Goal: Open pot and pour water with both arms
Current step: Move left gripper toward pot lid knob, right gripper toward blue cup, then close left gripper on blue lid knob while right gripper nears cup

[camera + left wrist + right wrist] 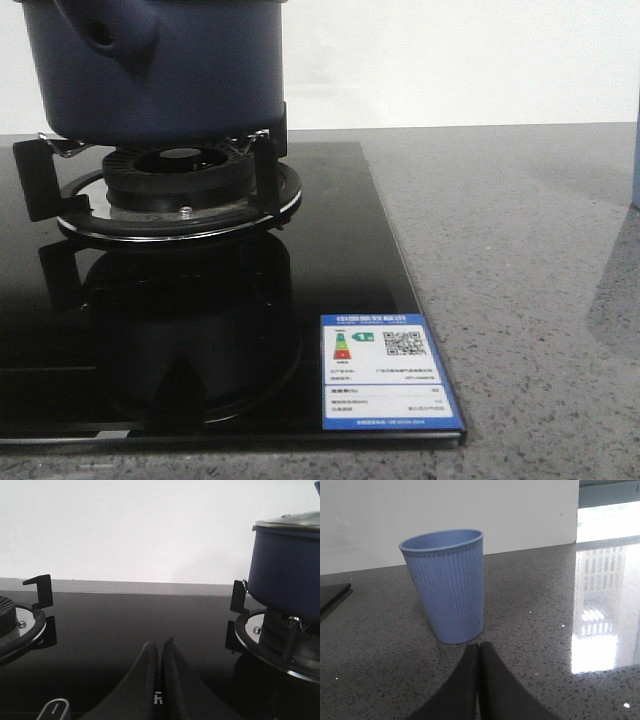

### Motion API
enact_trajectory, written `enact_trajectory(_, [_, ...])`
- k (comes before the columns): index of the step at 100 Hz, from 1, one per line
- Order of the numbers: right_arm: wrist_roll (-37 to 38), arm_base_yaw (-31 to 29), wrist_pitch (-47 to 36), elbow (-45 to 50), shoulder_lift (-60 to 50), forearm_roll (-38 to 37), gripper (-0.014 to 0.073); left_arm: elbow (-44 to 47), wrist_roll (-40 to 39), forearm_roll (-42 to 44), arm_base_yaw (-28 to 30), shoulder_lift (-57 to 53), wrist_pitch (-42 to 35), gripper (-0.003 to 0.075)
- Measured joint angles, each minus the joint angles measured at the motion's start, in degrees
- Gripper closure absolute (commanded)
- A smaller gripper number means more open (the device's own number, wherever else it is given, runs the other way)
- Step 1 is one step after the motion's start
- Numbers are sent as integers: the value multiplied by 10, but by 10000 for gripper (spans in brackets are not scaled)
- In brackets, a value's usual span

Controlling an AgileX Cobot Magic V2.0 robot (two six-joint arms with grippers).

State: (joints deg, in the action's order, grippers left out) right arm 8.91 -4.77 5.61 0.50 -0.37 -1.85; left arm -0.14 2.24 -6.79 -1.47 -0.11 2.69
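Left gripper point(160, 652) low over the black glass hob point(130, 625), fingers pressed together, holding nothing. Right gripper point(479, 652) likewise closed and empty, just short of a pale blue ribbed cup point(447, 585) on the grey bench point(540, 630). Navy pot point(160, 70) on the burner grate point(150, 170), lid on. Cup seen whole in right wrist view only.

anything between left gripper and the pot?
Left wrist view: only bare black glass cooktop lies between the left gripper, fingers together, and the pot on its burner stand.
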Motion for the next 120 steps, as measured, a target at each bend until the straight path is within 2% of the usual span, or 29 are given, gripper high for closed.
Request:
enact_trajectory(15, [0,0,-4,0,0,74,644,0,0,-108,0,0,-4,736])
enact_trajectory(37, [0,0,-20,0,0,242,644,0,-1,-275,0,0,-9,736])
enact_trajectory(53, [0,0,-15,0,0,286,643,0,-1,-339,0,0,-19,736])
enact_trajectory(68, [0,0,46,-19,0,278,643,-21,-2,-338,0,0,-13,736])
enact_trajectory(88, [-4,0,151,-121,40,196,643,-135,6,-215,0,37,65,736])
enact_trajectory(106, [-65,23,225,-213,126,174,643,-247,73,-184,-1,142,160,736])
enact_trajectory(120, [-116,65,255,-270,180,171,643,-310,102,-181,-40,200,189,736])
